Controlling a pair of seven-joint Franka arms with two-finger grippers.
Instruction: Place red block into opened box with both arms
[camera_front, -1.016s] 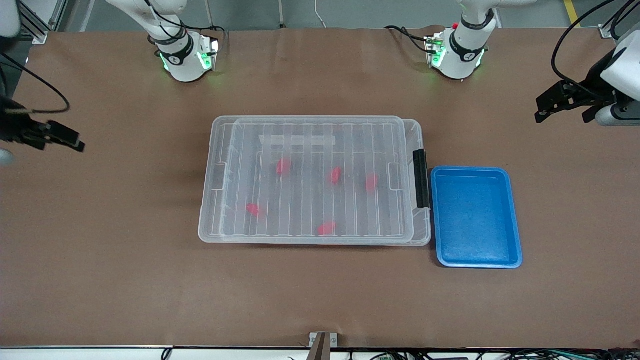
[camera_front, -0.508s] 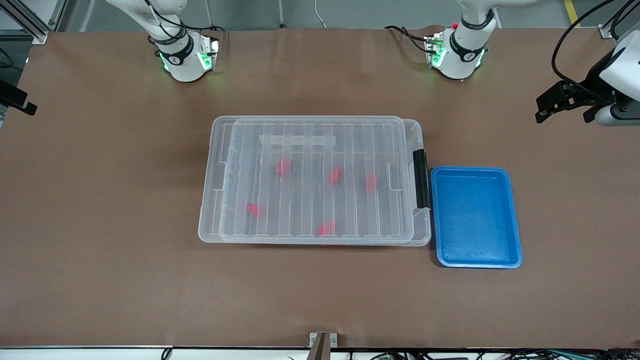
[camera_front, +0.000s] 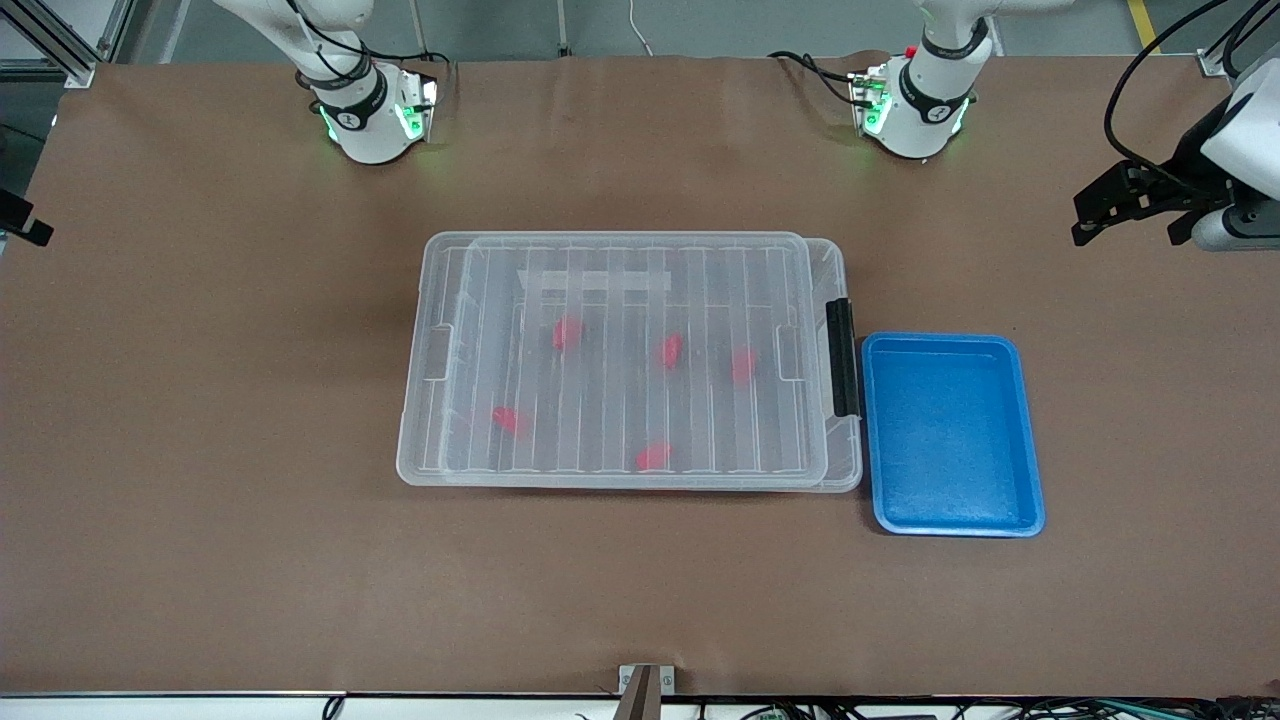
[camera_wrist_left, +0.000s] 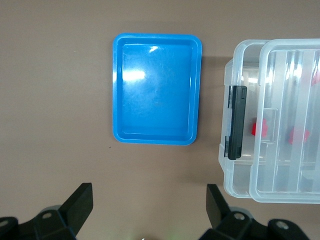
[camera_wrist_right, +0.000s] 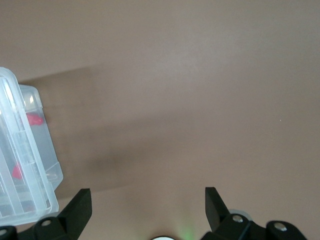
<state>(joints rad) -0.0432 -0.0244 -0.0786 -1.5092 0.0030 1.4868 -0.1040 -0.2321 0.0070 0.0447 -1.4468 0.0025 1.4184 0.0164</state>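
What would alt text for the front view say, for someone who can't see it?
A clear plastic box with its ribbed lid on sits mid-table, five red blocks showing through. A blue tray, nothing in it, lies beside its black latch, toward the left arm's end. The left hand hangs open there; the right hand barely shows at its own end.

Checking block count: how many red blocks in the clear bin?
5, all under the ribbed lid of the clear plastic bin: small red plastic blocks at. None seen elsewhere.
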